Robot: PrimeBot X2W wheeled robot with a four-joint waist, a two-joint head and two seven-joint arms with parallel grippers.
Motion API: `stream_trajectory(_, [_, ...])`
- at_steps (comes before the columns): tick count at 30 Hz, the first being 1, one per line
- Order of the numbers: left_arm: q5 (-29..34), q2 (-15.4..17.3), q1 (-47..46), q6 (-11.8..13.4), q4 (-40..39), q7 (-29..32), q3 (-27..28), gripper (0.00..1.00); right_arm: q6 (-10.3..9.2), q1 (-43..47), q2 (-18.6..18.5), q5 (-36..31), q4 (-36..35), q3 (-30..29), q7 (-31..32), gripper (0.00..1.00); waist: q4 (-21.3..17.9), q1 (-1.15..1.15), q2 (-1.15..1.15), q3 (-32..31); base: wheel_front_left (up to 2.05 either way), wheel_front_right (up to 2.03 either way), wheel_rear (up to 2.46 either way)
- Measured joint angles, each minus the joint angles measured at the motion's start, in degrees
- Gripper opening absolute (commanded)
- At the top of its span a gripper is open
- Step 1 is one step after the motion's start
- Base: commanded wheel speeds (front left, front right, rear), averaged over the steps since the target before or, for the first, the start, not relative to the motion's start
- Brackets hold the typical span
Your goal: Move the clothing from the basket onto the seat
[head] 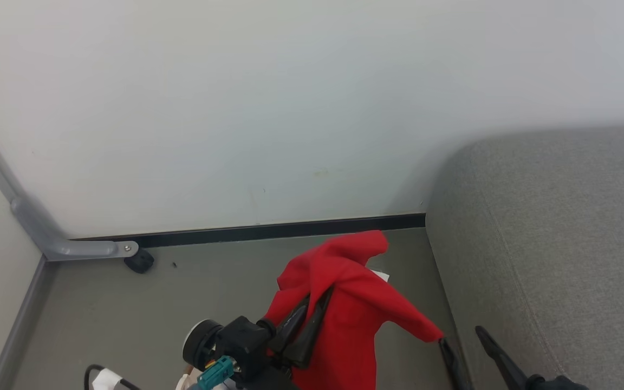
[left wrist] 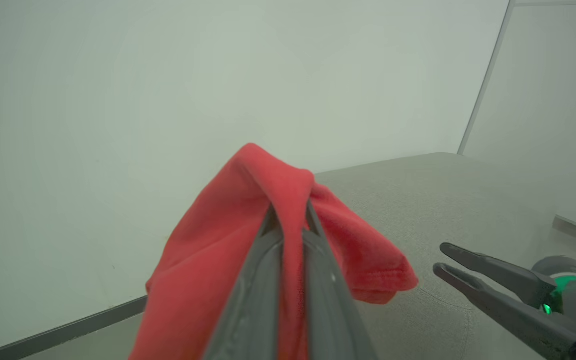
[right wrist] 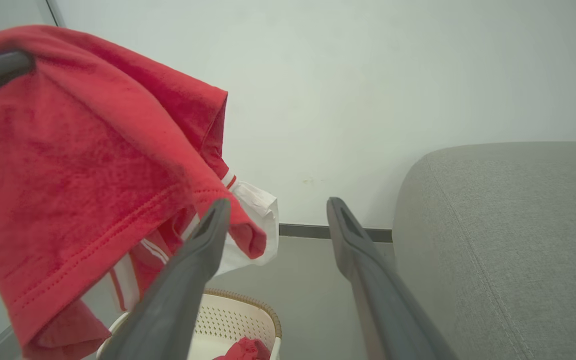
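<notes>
A bright red piece of clothing (head: pixel 344 303) hangs in the air above the floor, and my left gripper (head: pixel 320 303) is shut on a fold near its top. The left wrist view has the clothing (left wrist: pixel 203 270) draped over both sides of the closed left gripper (left wrist: pixel 288 217). My right gripper (head: pixel 462 336) stands open just right of it, with nothing between its fingers, and a hem corner rests against its left finger (right wrist: pixel 208 235). The grey seat (head: pixel 550 244) fills the right side. Below, the basket (right wrist: pixel 248 312) holds more red clothing (right wrist: pixel 245 350).
A pale wall with a black baseboard (head: pixel 268 232) runs behind. A grey metal bar (head: pixel 73 248) with a dark caster (head: pixel 138 262) sits at the left corner. Grey floor (head: pixel 182 303) lies between the wall and the seat.
</notes>
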Motion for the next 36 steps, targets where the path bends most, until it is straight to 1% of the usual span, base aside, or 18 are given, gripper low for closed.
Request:
stream_trajectory(8, [-0.2,0.0,-0.3,0.0,-0.5,1.3,-0.7,0.00,1.34,-1.8,0.6,-0.5,0.0,6.2,0.8,1.00,0.9,0.00,0.00,0.5,0.00,0.00,0.00])
stream_trajectory(12, [-0.3,0.0,-0.5,0.0,-0.5,1.8,-1.2,0.00,1.45,-3.6,1.3,-0.6,0.2,10.0,1.6,1.00,1.7,0.00,0.00,0.8,0.00,0.00,0.00])
stream_trajectory(14, [-0.3,0.0,-0.7,0.0,-0.5,2.1,-1.5,0.00,1.80,-4.3,1.4,-0.6,0.5,11.5,1.8,1.00,2.2,0.00,0.00,1.0,0.00,0.00,0.00])
stream_trajectory(22, [-0.8,-0.1,-1.3,0.0,-0.5,2.5,-1.8,0.00,1.86,-7.4,1.9,-0.3,1.8,17.5,2.6,1.00,3.7,0.00,0.00,1.4,0.00,0.00,0.00])
stream_trajectory(27, [-0.9,-0.1,-1.3,0.1,-0.5,2.5,-1.9,0.00,1.86,-10.2,1.9,1.1,2.8,23.7,3.1,1.00,4.3,0.00,0.00,1.6,0.00,0.00,0.00])
stream_trajectory(32, [-0.9,-0.1,-1.3,0.1,-0.6,2.5,-2.1,0.00,1.86,-13.2,1.9,2.1,5.3,25.8,3.1,1.00,4.7,0.00,0.00,1.8,0.00,0.00,0.00])
stream_trajectory(36, [-1.0,-0.1,-1.4,0.1,-0.9,2.7,-2.4,0.00,1.86,-17.2,2.4,3.1,8.8,26.0,3.0,1.00,5.1,0.00,0.00,2.0,0.00,0.00,0.00])
